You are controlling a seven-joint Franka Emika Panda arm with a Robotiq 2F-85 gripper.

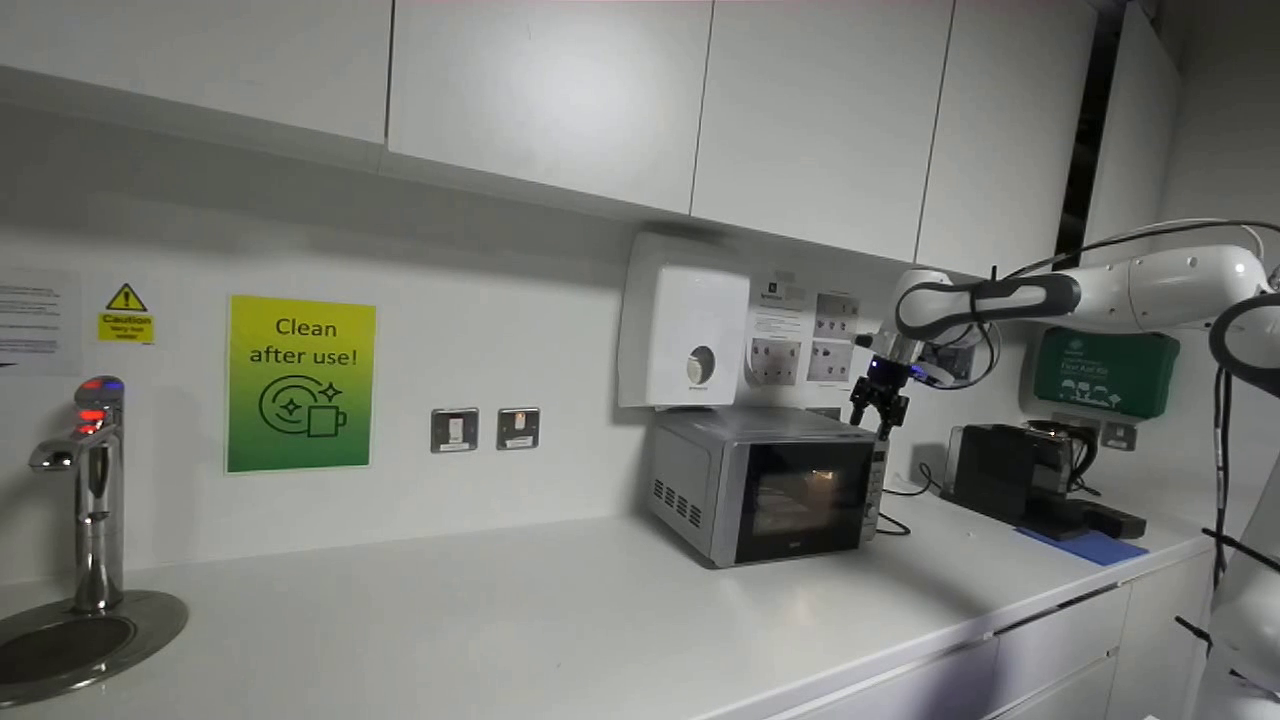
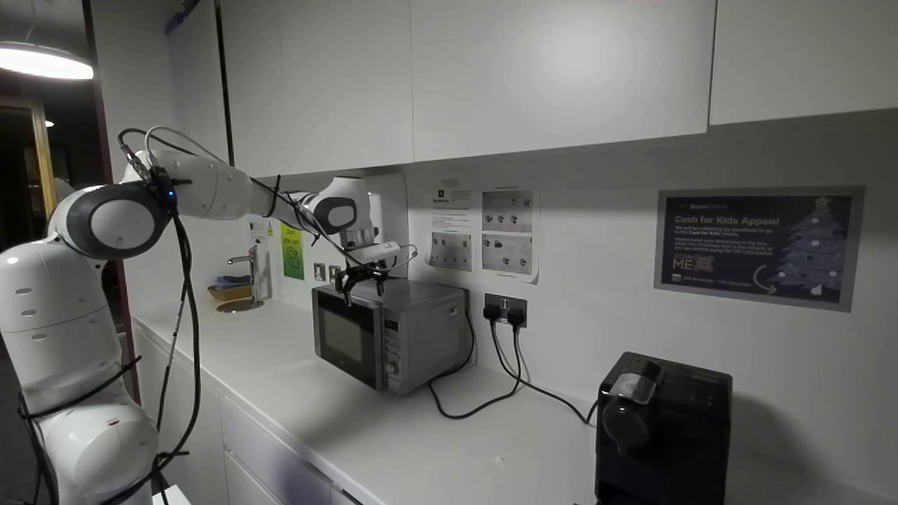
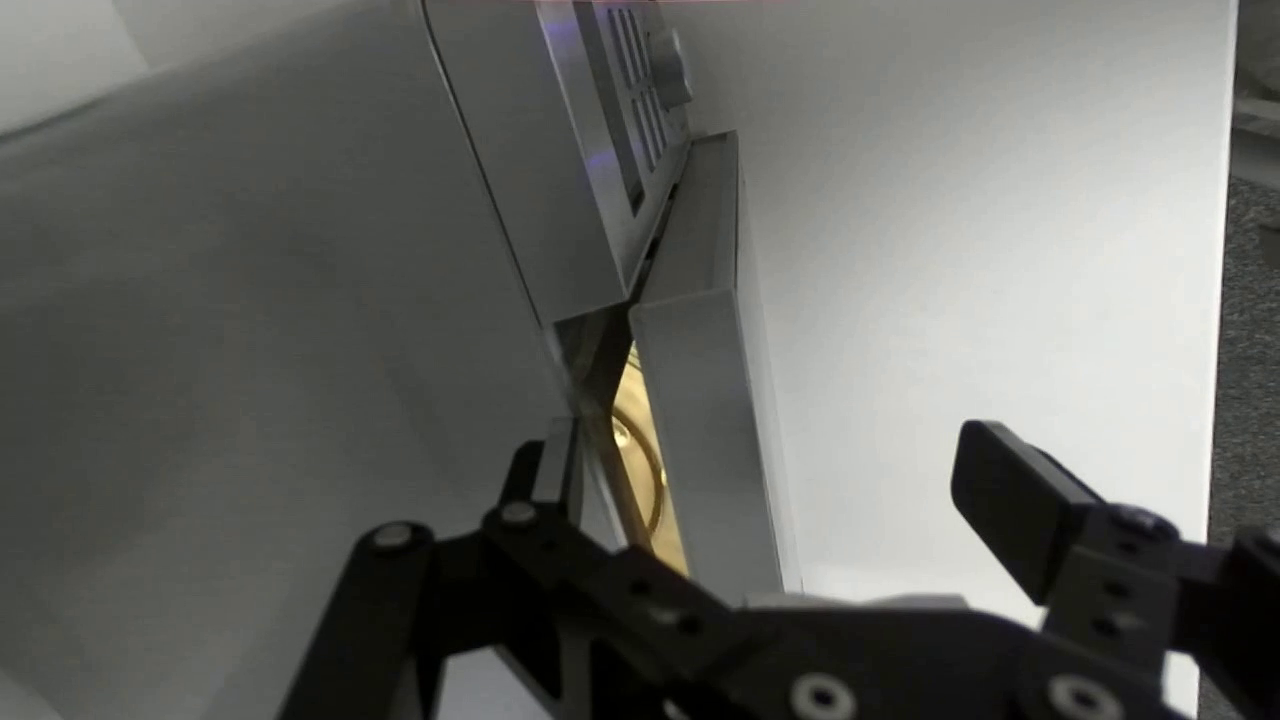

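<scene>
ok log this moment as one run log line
jaws: open, empty | near: top front edge of microwave | door: ajar | interior: lit

paper notices [image 2: 450, 224] are too tiny to read from here lol. in the wrist view the microwave door [image 3: 705, 430] hides most of the lit inside [image 3: 640, 430], can't tell if the gripper [image 3: 775, 475] touches that door. coffee machine [image 2: 666, 435] gets chopped by the bottom edge in an exterior view.
</scene>
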